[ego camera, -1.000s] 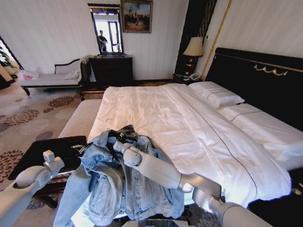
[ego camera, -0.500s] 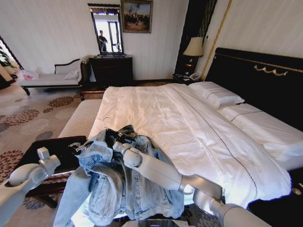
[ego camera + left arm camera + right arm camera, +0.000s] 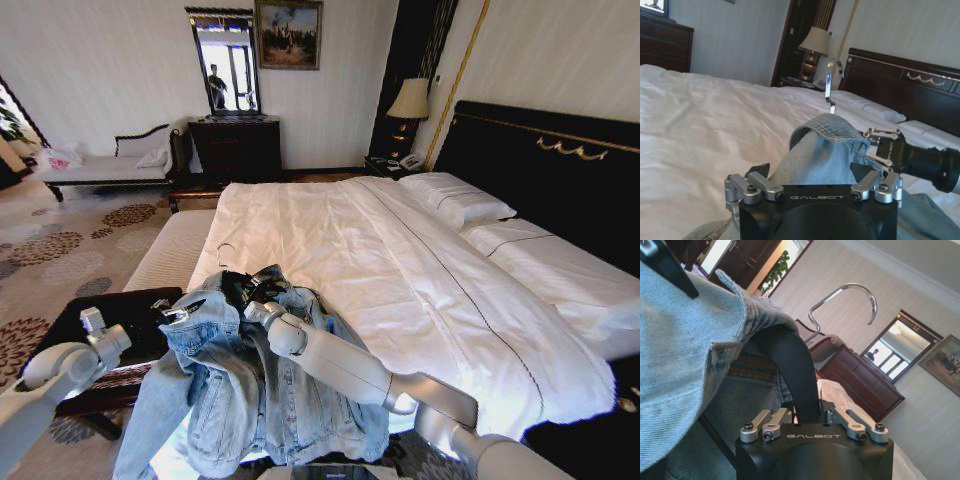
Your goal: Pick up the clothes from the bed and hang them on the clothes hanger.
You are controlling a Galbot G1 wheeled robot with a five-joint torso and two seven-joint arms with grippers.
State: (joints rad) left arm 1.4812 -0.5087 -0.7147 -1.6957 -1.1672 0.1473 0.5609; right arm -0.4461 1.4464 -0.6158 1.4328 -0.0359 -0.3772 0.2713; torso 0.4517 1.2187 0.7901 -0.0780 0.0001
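Jacket half on the hanger at the foot of the bed, both grippers clamped

Your jacket [image 3: 255,385] hangs off the near edge of the bed [image 3: 400,270], its collar end lifted and its hem trailing down toward the floor. The hanger [image 3: 792,370] sits inside the collar with its hook [image 3: 228,257] poking up behind. Your right gripper [image 3: 257,296] is closed on the hanger's black arm, as the right wrist view shows. Your left gripper [image 3: 182,313] is pinched on a fold of denim at the shoulder nearest it, holding it up beside the hanger. You look to be mid-dressing: my read is that the next move is to draw that shoulder over the hanger's end, keeping the right grip steady so the hanger doesn't twist out of the collar
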